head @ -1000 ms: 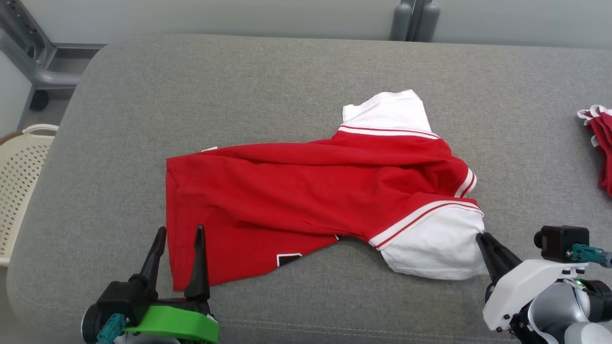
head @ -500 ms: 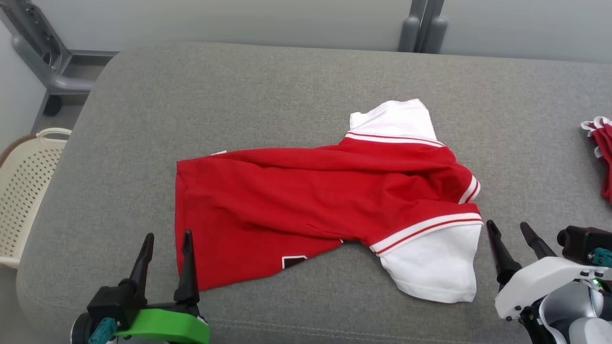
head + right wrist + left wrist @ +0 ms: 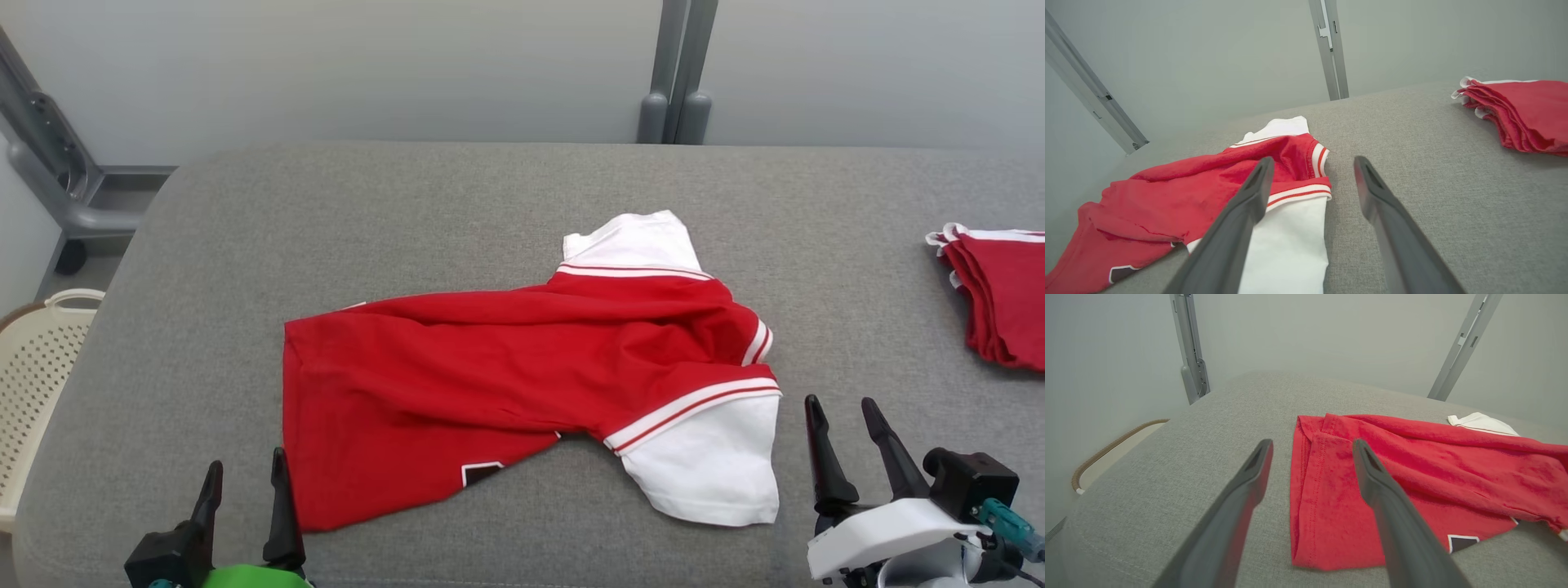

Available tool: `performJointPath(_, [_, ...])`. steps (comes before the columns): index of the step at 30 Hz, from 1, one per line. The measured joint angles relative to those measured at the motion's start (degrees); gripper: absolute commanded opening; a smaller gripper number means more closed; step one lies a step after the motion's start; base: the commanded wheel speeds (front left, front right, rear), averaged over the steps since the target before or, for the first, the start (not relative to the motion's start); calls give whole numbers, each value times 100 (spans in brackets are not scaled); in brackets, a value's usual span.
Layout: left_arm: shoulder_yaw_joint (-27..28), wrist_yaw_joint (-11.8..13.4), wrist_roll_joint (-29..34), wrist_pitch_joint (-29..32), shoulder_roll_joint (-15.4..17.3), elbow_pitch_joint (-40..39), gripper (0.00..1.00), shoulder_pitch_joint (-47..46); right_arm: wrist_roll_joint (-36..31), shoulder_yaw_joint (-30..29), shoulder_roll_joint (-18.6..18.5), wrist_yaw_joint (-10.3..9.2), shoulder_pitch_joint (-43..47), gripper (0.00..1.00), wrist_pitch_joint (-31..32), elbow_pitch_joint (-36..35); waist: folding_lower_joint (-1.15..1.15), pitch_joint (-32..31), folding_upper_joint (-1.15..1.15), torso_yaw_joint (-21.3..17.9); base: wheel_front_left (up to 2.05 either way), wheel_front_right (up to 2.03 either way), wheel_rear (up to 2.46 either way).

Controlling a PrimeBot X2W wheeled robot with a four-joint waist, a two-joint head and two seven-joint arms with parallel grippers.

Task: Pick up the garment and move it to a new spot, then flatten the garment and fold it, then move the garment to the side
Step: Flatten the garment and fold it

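Right gripper (image 3: 838, 404): jaws spread wide, nothing between them. It stands at the near edge of the grey padded surface (image 3: 408, 204), toward that surface's right end, just beside a white sleeve (image 3: 710, 465) but apart from it.

Left gripper (image 3: 247, 459): jaws likewise wide and empty, at the near edge of the surface toward its left end. In the left wrist view one finger crosses in front of the hem corner of the garment (image 3: 506, 376); contact cannot be confirmed.

Garment: a red shirt with white sleeves and red-striped white trim, lying across the middle of the surface, hem toward the left end, collar toward the right. The body is creased and part-folded over itself, with a dark patch showing at the near edge. The second sleeve (image 3: 633, 241) points to the surface's far side.

Stack of folded red garments (image 3: 1000, 298): at the surface's right end, well apart from the shirt.

Perforated cream basket (image 3: 37, 367): off the surface's left end, below its level.
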Motion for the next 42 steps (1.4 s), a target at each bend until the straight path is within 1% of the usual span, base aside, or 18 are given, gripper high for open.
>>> performJointPath(3, [30,68,-1,98,38,-74,100,66,27,45,-1,0,-2,100,-229,96,0,-91,0,-78,0,0,0])
performJointPath(7, [92,108,-44,176,93,-165,100,154,-103,89,0,0,1,100,-381,107,0,-193,0,-155,0,0,0])
performJointPath(15, [157,152,-116,268,205,-243,100,287,-494,81,0,0,118,100,-424,-4,0,-285,0,-271,0,0,0])
performJointPath(17, [157,161,-136,311,221,-236,100,313,-673,113,-3,0,185,100,-424,30,0,-288,0,-294,0,0,0])
performJointPath(21, [138,210,-136,344,223,-249,100,346,-778,121,-2,0,215,100,-424,89,0,-276,0,-336,0,0,0])
performJointPath(25, [137,250,-148,361,224,-259,100,356,-790,125,-1,0,211,100,-424,98,0,-267,0,-380,0,0,0])
performJointPath(42, [10,255,-204,423,254,-241,100,347,-834,149,-1,0,97,100,-424,125,0,-219,0,-426,0,0,0])
